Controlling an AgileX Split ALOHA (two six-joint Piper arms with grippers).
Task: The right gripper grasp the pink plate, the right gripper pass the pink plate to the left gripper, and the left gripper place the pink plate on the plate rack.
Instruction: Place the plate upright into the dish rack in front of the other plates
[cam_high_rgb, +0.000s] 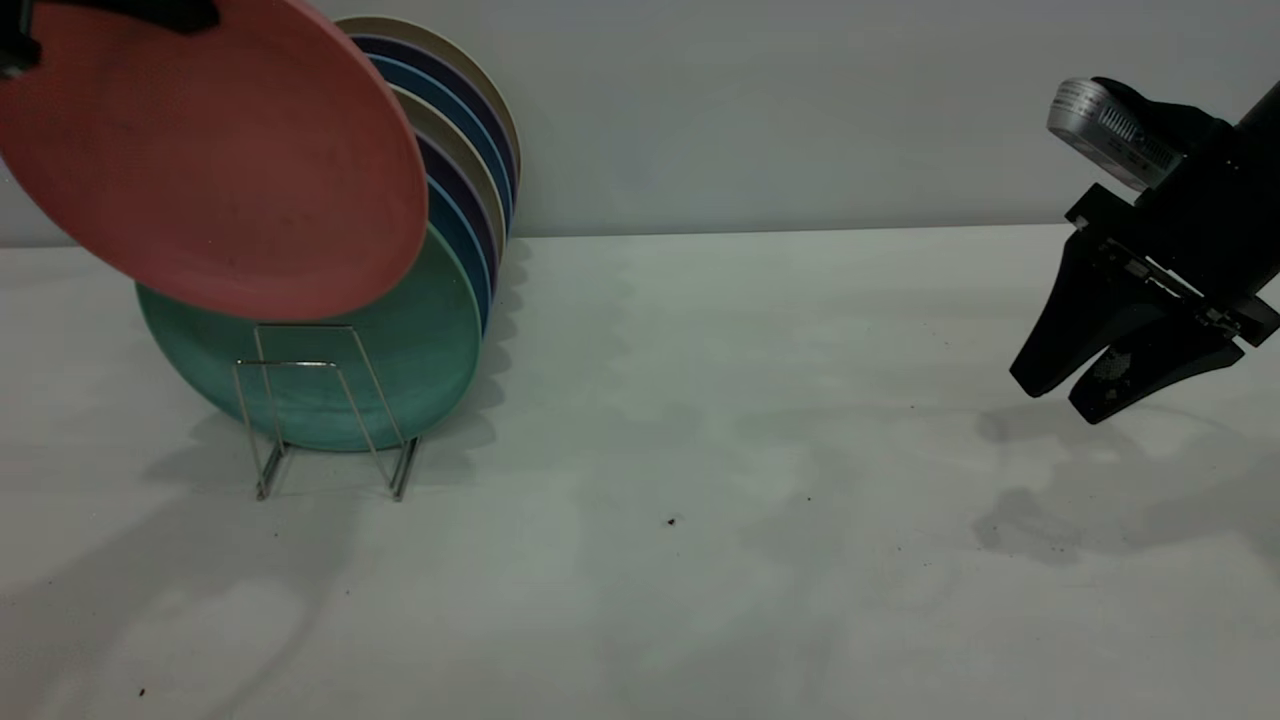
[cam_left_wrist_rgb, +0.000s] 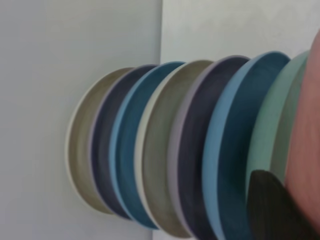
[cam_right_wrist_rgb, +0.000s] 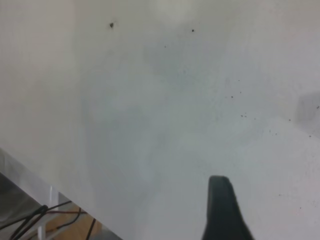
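The pink plate (cam_high_rgb: 215, 160) hangs tilted at the upper left, in front of the green plate (cam_high_rgb: 420, 350) and above the front loops of the wire plate rack (cam_high_rgb: 335, 425). My left gripper (cam_high_rgb: 120, 14) is shut on the plate's top rim, mostly cut off by the picture's top edge. In the left wrist view one black finger (cam_left_wrist_rgb: 272, 210) lies against the pink plate (cam_left_wrist_rgb: 305, 150). My right gripper (cam_high_rgb: 1065, 392) hovers above the table at the far right, open and empty. One of its fingers (cam_right_wrist_rgb: 220, 210) shows over bare table.
Several plates (cam_high_rgb: 470, 150), blue, purple and beige, stand on edge in the rack behind the green one, near the back wall. They also show in the left wrist view (cam_left_wrist_rgb: 175, 150). The white table (cam_high_rgb: 700, 450) stretches between the rack and the right gripper.
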